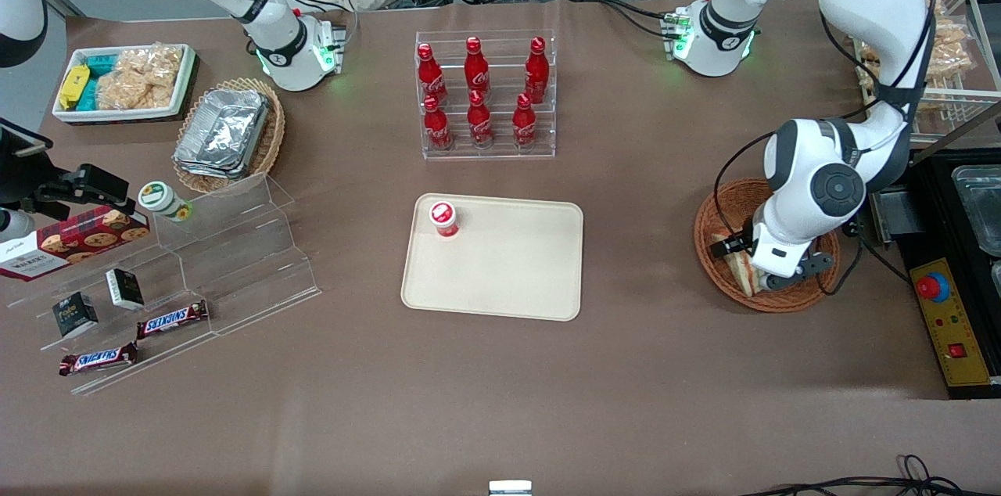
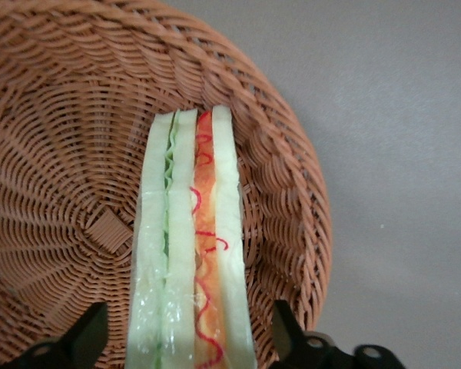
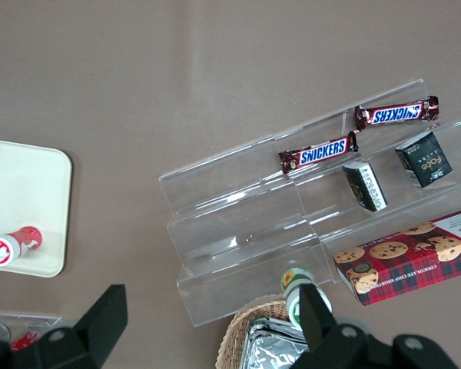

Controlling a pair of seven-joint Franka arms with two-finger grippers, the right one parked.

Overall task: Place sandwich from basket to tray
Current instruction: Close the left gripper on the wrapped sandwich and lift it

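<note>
Sandwich in basket: white bread, red and green layers; tool fingers apart, straddling it.

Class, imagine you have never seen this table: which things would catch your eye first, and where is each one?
The red bottles, lined in a clear rack above the cream tray, stand out most. Next comes the gripper, open and astride the sandwich standing on edge in the reddish woven basket toward the working arm's end of the table. A small red-capped bottle stands on the tray.
</note>
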